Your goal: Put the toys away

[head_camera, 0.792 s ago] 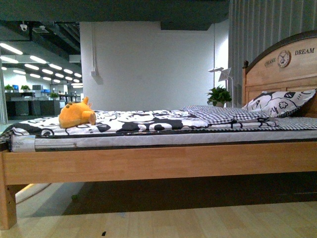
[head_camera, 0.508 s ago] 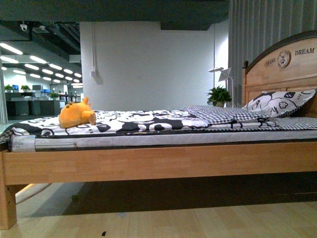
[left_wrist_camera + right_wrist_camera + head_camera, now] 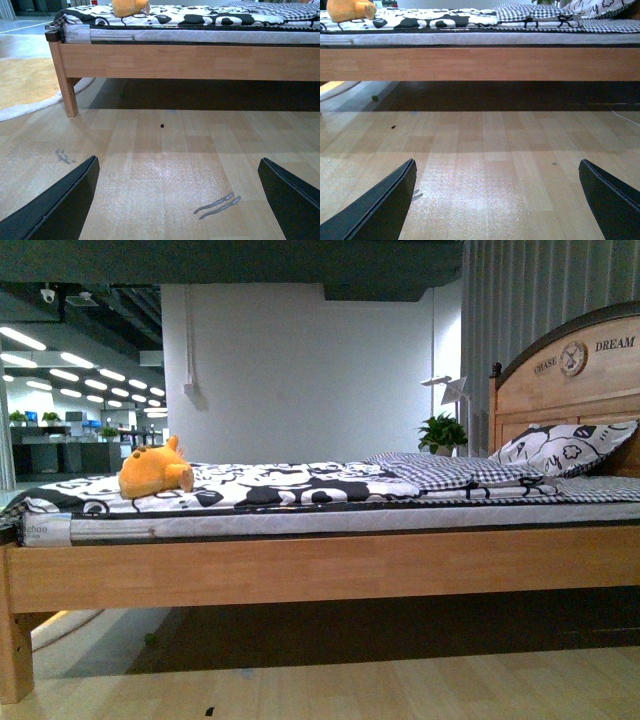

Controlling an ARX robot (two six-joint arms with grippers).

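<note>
An orange-yellow plush toy (image 3: 155, 472) lies on the black-and-white bedspread near the foot end of the bed (image 3: 300, 565), at the left in the front view. Part of the toy (image 3: 130, 7) shows in the left wrist view and part of the toy (image 3: 350, 10) in the right wrist view. My left gripper (image 3: 180, 200) hangs low over the wooden floor, open and holding nothing. My right gripper (image 3: 497, 200) is also open over the floor with nothing in it. Both stand well short of the bed. Neither arm shows in the front view.
A patterned pillow (image 3: 565, 447) leans on the wooden headboard (image 3: 570, 370) at the right. A folded checked blanket (image 3: 450, 472) lies mid-bed. A bed leg (image 3: 69, 97) and a pale round rug (image 3: 30, 87) are at the foot end. A potted plant (image 3: 442, 432) stands behind.
</note>
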